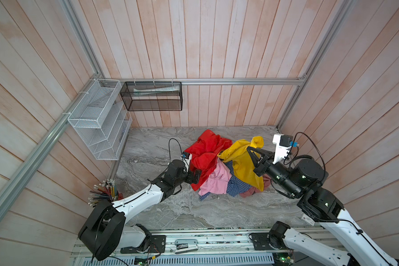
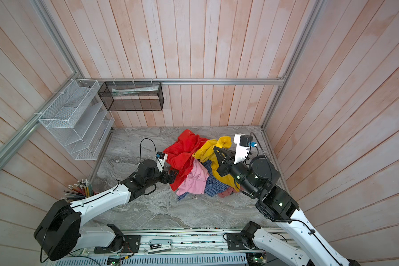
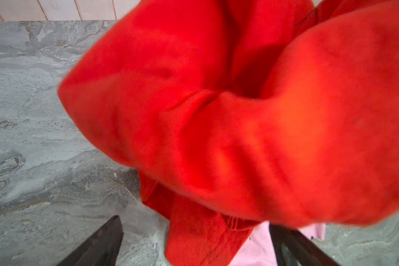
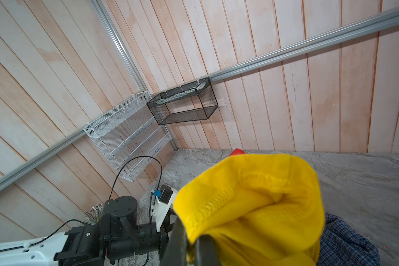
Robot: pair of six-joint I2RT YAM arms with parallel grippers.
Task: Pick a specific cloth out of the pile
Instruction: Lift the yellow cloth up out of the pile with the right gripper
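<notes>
- Closest to us, the cloth [image 4: 251, 207] bunches right at the right wrist lens, its stitched hem pinched tight in the right gripper [image 4: 192, 249].
- In both top views the held corner stands above the pile [image 1: 217, 182], while the rest drapes down the pile's right flank over the checked garment [image 1: 236, 186].
- Our left gripper [image 3: 195, 224] gapes wide, holding nothing (the red garment [image 3: 240, 115] lies between its jaws).
- We judge the step as pulling free. Next we need a lift up and away, so the trailing fabric slides off without dragging its neighbours.
</notes>
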